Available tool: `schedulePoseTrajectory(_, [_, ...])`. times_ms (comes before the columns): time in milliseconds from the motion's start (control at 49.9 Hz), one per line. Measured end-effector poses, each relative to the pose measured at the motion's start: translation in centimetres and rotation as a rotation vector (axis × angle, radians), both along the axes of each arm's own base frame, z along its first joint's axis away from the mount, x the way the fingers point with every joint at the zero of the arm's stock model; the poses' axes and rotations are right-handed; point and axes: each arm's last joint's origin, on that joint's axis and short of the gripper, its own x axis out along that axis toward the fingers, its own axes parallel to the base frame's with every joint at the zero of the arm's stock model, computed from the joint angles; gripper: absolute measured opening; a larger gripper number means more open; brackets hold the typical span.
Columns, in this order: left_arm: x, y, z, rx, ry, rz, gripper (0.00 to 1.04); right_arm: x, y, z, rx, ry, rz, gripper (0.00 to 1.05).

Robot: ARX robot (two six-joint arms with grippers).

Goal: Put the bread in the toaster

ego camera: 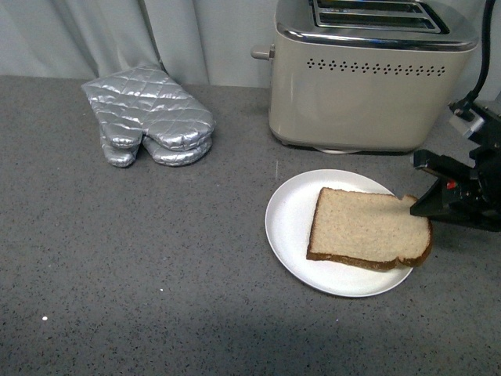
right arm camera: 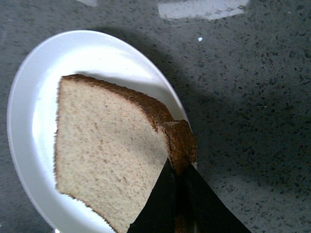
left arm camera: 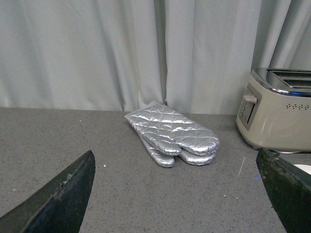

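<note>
The right tool [right arm camera: 177,170] is closed on the bread [ego camera: 368,229], but only on a small piece of the dark crust at one corner, as the right wrist view shows; the two fingers meet there with almost nothing of the slice between them. The bread lies on the white plate [ego camera: 290,227], with the gripped side reaching out over the rim toward the tool, and I cannot tell if this corner is already raised a little. The plate stands on the counter [ego camera: 156,274] just in front of the toaster [ego camera: 368,102], whose slots [ego camera: 376,16] are open and empty as far as I see. The left tool [left arm camera: 175,155] is wide open and holds nothing; it looks toward the silver oven mitts [ego camera: 153,117], well apart from the plate. My worry is the grip. The slice is soft, and held by one corner it will probably hang down and bend when I lift it, so the crust may tear off or slide out of the fingers. The toaster is also tall, so the slice must go high and must be turned on its edge. If it hangs crooked, its lower edge may catch the chrome top and fold instead of entering a slot.
</note>
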Motion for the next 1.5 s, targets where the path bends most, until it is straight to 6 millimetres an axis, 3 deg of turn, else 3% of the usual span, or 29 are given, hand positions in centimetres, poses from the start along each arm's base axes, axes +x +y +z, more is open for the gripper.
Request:
schedulePoseTrajectory(361, [0.0, 0.0, 0.0, 0.0, 0.0, 0.0, 0.98, -2.5, 0.4, 9.0, 0.196, -0.124, -0.148, 0.0])
schedulePoseTrajectory(461, [0.0, 0.0, 0.0, 0.0, 0.0, 0.0, 0.98, -3.6, 0.7, 11.4, 0.258, -0.152, -0.246, 0.0])
schedulePoseTrajectory(622, [0.0, 0.0, 0.0, 0.0, 0.0, 0.0, 0.98, -5.9, 2.0, 17.1, 0.383, -0.279, -0.483, 0.0])
schedulePoseTrajectory(722, [0.0, 0.0, 0.0, 0.0, 0.0, 0.0, 0.98, -5.7, 2.8, 19.2, 0.439, -0.364, -0.616, 0.0])
schedulePoseTrajectory(1003, [0.0, 0.0, 0.0, 0.0, 0.0, 0.0, 0.98, -2.2, 4.6, 20.7, 0.55, -0.414, -0.917, 0.0])
schedulePoseTrajectory(1243, [0.0, 0.0, 0.0, 0.0, 0.0, 0.0, 0.98, 0.4, 6.2, 19.2, 0.565, -0.331, -1.043, 0.0])
schedulePoseTrajectory(1504, [0.0, 0.0, 0.0, 0.0, 0.0, 0.0, 0.98, 1.4, 6.4, 18.4, 0.574, -0.284, -1.116, 0.0])
